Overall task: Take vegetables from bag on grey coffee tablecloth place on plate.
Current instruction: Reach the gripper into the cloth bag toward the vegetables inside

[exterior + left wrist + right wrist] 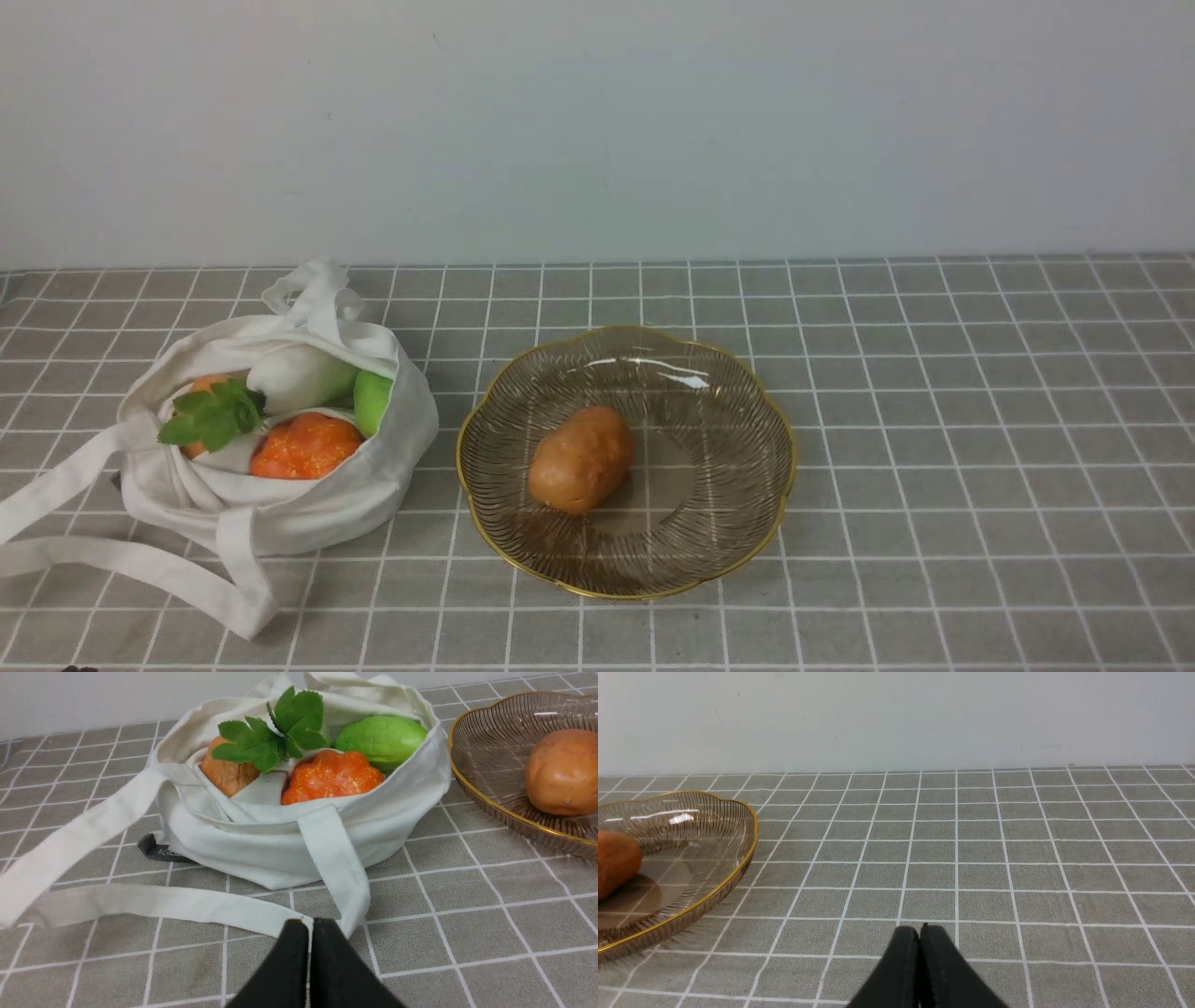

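Observation:
The white cloth bag (pixel 280 504) (pixel 280 844) lies at the left on the grey checked tablecloth (pixel 934 420). Inside it show a white radish (pixel 299 375) with a green leaf sprig (pixel 275 732), a bumpy orange vegetable (pixel 303 446) (pixel 331 774), a light-green one (pixel 372 399) (pixel 380 739) and a brown lump (pixel 226 772). One brown potato (pixel 581 459) (pixel 563 772) rests in the glass plate (pixel 747 523) (pixel 714 877). My left gripper (pixel 310 924) is shut and empty, low over the cloth before the bag's strap. My right gripper (pixel 920 931) is shut and empty, right of the plate.
Long white straps (pixel 103 551) (pixel 140 903) trail from the bag toward the near left edge. A pale wall (pixel 597 121) closes the far side of the table. Bare checked cloth stretches to the right of the plate.

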You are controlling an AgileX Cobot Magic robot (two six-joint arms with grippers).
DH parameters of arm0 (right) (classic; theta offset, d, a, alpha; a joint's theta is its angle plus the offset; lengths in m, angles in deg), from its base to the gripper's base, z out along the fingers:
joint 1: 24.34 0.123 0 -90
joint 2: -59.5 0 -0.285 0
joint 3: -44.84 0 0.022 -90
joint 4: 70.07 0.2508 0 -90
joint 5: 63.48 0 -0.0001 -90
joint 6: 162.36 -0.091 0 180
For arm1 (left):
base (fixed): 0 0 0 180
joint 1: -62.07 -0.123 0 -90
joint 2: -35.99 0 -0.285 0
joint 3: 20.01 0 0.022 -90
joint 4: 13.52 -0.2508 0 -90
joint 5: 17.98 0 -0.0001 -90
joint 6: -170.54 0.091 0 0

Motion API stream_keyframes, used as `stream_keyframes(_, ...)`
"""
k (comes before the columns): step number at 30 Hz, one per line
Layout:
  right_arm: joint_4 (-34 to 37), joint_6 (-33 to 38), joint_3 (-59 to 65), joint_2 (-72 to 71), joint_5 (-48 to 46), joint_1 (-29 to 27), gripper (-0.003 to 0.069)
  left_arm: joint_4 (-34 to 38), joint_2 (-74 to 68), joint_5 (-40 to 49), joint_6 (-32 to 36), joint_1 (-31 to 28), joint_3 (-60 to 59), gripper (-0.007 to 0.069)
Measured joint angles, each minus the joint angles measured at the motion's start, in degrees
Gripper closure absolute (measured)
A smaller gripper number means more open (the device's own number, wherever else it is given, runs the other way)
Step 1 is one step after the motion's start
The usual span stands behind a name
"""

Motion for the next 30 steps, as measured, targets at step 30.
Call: stream_keyframes(30, 0.0, 0.0, 0.0, 0.0, 0.0, 0.0, 0.0673, 40.1, -6.19, -22.73, 6.19, 0.0, 19.45, 0.0629)
